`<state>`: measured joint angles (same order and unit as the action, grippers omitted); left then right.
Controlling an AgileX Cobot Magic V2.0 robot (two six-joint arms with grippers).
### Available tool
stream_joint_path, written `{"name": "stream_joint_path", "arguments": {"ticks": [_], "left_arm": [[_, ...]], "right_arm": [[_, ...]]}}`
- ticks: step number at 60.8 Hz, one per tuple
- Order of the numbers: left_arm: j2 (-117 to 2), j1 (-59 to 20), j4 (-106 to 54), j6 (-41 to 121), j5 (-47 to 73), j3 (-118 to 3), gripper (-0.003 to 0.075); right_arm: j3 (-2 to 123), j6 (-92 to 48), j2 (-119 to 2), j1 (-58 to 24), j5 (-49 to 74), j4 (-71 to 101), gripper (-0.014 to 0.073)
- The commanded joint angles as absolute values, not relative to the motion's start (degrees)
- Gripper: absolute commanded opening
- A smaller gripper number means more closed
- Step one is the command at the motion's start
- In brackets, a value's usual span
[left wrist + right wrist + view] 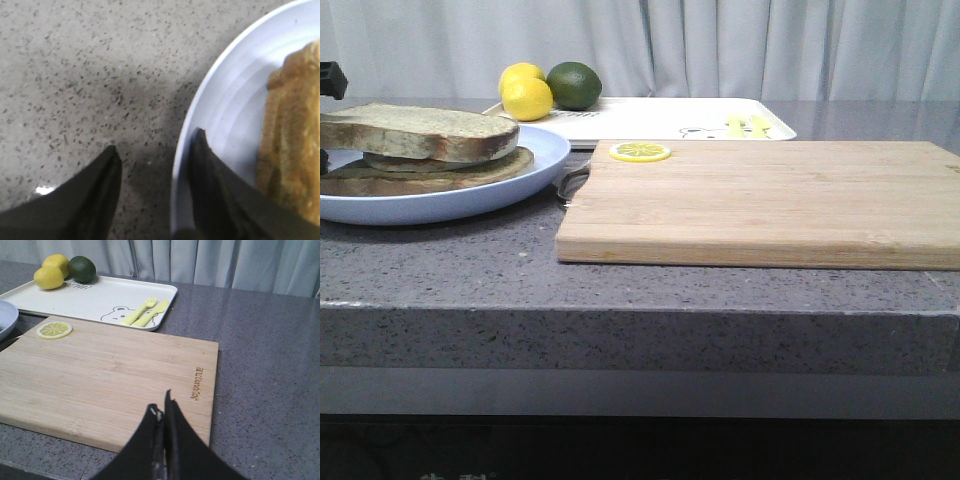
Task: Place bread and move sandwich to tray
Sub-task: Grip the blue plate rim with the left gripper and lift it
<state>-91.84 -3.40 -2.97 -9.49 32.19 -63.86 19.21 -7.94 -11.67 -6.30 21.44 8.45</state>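
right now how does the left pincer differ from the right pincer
The left pincer is open, its fingers straddling the rim of the pale-blue plate; the right pincer is shut on nothing. The left hangs beside the sandwich; the right hangs over the wooden cutting board, near its edge. Both have dark, tapered fingers.

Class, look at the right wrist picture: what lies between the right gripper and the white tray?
Between the right gripper and the tray lies the wooden cutting board, bare there; its lemon slice sits off at a far corner.
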Motion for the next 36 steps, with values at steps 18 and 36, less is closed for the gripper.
{"name": "stream_joint_path", "arguments": {"ticks": [18, 36], "left_arm": [[-91.7, -3.4, -3.9, -9.9, 29.3, -65.7, -0.0018], [-88.7, -3.4, -4.7, -9.4, 34.8, -72.5, -0.0017]], "right_arm": [[20.8, -8.1, -12.3, -6.3, 16.9, 8.8, -0.0109], [20.8, -8.1, -12.3, -6.3, 17.1, 8.8, -0.0109]]}}
